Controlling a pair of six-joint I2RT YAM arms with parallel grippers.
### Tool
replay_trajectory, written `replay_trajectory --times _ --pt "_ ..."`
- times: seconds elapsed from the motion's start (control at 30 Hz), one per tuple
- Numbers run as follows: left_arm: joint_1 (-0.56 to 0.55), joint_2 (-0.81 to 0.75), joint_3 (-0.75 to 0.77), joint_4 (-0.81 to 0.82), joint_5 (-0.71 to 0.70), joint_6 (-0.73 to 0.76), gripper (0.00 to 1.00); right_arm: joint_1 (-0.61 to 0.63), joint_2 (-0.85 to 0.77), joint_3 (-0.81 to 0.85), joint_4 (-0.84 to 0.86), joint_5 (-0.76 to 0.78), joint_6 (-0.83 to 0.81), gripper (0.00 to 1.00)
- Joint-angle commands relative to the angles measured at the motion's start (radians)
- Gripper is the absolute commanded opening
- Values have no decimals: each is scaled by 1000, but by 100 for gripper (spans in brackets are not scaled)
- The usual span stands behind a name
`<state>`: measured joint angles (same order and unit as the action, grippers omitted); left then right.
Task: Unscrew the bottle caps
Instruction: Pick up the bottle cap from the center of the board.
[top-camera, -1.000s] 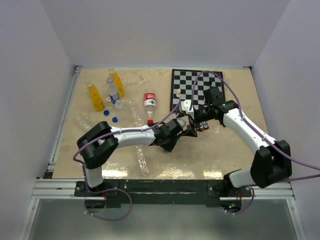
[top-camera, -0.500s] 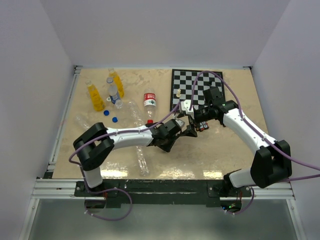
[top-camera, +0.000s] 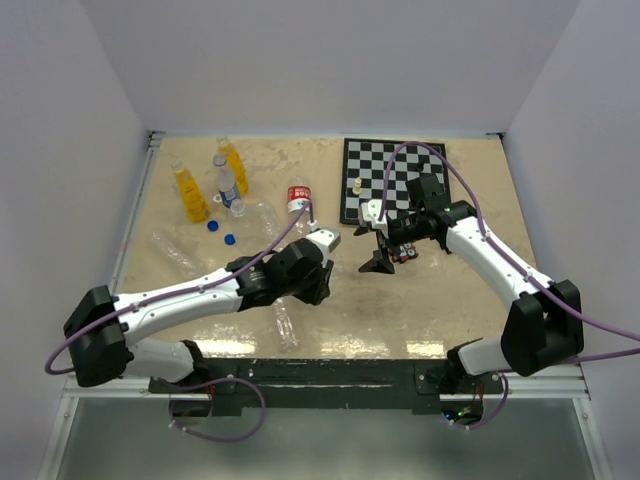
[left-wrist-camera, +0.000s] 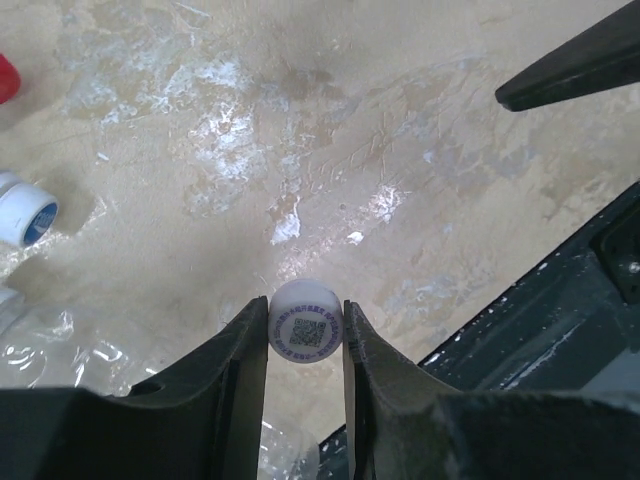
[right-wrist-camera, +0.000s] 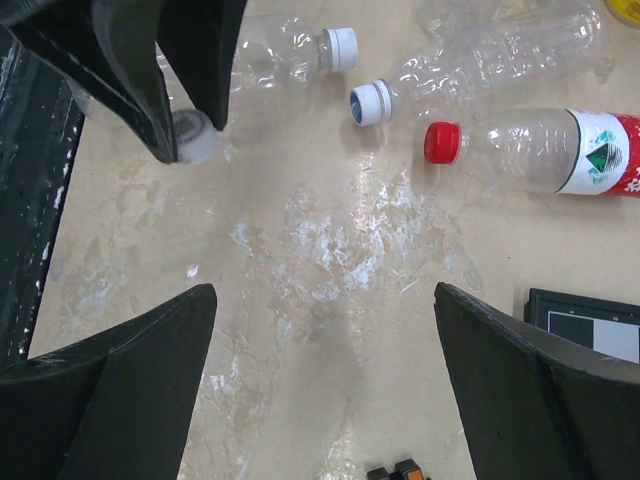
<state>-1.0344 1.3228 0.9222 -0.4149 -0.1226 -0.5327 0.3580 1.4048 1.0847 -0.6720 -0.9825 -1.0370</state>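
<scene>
the left gripper (left-wrist-camera: 305, 328) pinches a white cap (left-wrist-camera: 305, 308), likely light and slippery, by its sides; the right gripper (right-wrist-camera: 322, 300) gapes open.

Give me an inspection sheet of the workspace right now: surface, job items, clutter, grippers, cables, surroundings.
Surface: beige marbled table, glossy, no spill seen.
Job's things: orange bottles and a blue-labelled bottle at far left; two blue caps loose beside them; white cap held.
Clutter: chessboard with white pieces; red-capped bottle lying; clear unlabelled bottles lying; small coloured block.
Grippers: left gripper shut on the white cap; right gripper open, empty.
Cables: purple cables along both arms, no snag seen.
Surroundings: white walls on three sides; metal rails at the table edges.
</scene>
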Motion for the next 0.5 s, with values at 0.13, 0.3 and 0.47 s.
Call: replay_trajectory --times 0.13,0.3,0.47 --pt "25 -213 -95 -74 -103 -85 9 1 -15 27 12 -12 -3 94" --pt "45 -315 -177 -105 -147 -133 8 1 -15 26 15 -13 -1 94" --pt "91 -384 -232 -114 -163 -145 8 1 -12 26 15 -15 -1 94"
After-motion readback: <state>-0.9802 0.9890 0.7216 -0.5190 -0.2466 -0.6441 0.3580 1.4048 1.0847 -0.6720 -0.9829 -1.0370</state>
